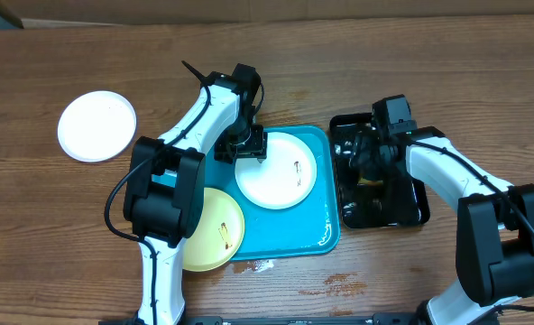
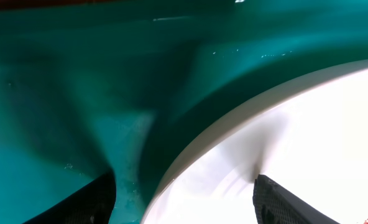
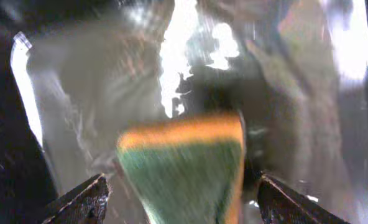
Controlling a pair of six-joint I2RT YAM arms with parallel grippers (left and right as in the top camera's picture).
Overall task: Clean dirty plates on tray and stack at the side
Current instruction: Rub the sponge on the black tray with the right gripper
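Now your left gripper (image 2: 184, 193), jaws spread astride the white plate (image 1: 276, 170) rim, should close, while the open right gripper (image 3: 181, 193) must clamp the sponge (image 3: 184, 168).

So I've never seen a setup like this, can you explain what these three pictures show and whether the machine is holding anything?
These are two white-and-black robot arms at a wooden table. The top picture looks straight down from above; the other two come from cameras on each arm's wrist.

On the table lie a turquoise rectangular plastic tray with a round white plate on it, a pale yellow round plate partly over its edge, and another white round plate off to the left. A glossy black tray sits to the right.

The left end effector is open, its fingers straddling the white plate's rim. The right end effector hangs over the black tray, fingers apart on either side of a green-and-yellow sponge; the blur hides whether it grips it.
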